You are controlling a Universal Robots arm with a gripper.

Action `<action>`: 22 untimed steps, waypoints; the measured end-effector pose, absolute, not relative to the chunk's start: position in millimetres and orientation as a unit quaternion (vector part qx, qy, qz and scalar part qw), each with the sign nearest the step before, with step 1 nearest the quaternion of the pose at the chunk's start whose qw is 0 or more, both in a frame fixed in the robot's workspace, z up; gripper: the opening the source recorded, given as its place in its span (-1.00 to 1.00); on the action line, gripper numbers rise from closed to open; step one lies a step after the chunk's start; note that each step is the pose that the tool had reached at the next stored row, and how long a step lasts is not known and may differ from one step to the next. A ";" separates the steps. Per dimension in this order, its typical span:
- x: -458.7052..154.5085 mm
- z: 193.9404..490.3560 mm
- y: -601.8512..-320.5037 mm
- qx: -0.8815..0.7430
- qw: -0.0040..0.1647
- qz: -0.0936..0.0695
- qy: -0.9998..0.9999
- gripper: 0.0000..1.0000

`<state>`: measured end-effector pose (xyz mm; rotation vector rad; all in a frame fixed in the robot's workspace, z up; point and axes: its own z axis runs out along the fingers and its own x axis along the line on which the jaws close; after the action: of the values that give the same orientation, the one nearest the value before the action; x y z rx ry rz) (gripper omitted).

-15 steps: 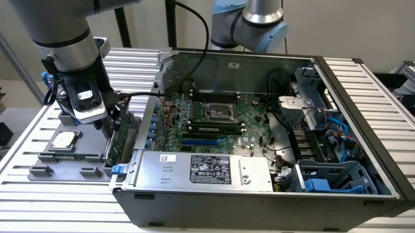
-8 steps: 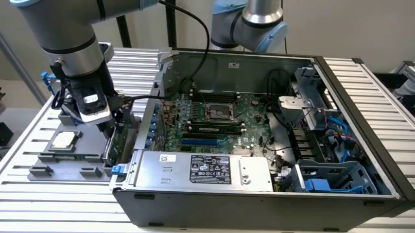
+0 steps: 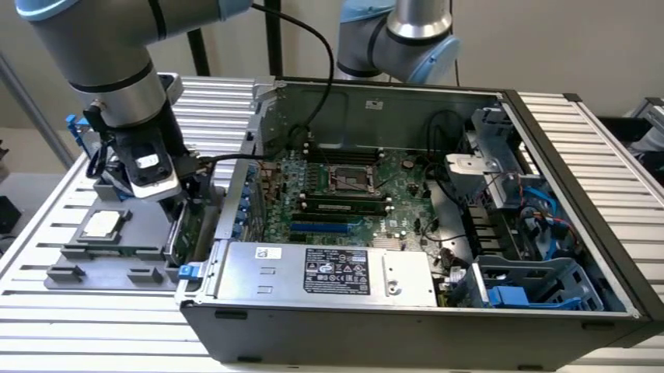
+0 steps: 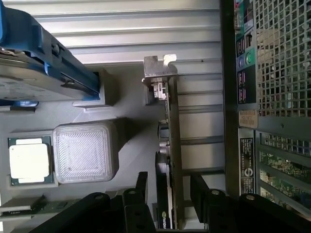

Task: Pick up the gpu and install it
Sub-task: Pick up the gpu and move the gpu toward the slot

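The gpu (image 4: 174, 131) stands on its long edge in a grey fixture tray (image 3: 135, 256), just outside the computer case's wall on the exterior view's left. It is a thin green card with a grey metal end bracket (image 4: 158, 73). In the exterior view the gpu (image 3: 189, 229) shows as a narrow green strip below the arm's wrist. My gripper (image 4: 170, 188) has come down over the card, one black finger (image 4: 141, 187) on each side of it. Small gaps show between fingers and card, so it is open. The gripper (image 3: 185, 203) hangs right beside the case wall.
The open computer case (image 3: 581, 233) holds the large green motherboard (image 3: 343, 186) and a silver power supply (image 3: 322, 272). The tray also carries a CPU (image 4: 29, 160), a ribbed grey block (image 4: 85, 150) and a hard drive in a blue frame (image 4: 34, 63). A second arm (image 3: 400, 39) stands behind the case.
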<state>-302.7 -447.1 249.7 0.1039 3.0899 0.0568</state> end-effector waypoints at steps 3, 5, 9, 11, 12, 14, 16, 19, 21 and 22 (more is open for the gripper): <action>-305.5 249.0 -447.1 0.033 0.025 0.020 0.999 1.00; -306.0 247.7 -447.1 0.032 0.025 0.022 0.999 1.00; -306.8 244.7 -447.3 0.031 0.026 0.024 0.999 1.00; -306.8 243.1 -447.3 0.030 0.026 0.025 0.999 1.00; -306.8 242.2 -447.4 0.030 0.027 0.025 0.999 1.00; -306.8 241.4 -447.4 0.029 0.028 0.025 0.999 1.00; -307.0 241.4 -447.3 0.029 0.029 0.025 0.999 1.00; -308.6 241.2 -447.3 0.029 0.031 0.025 0.999 1.00; -309.8 241.2 -447.4 0.029 0.034 0.025 0.999 1.00; -309.8 241.1 -447.4 0.029 0.035 0.025 0.999 1.00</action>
<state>-309.8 -447.4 241.1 0.0898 3.0697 0.0775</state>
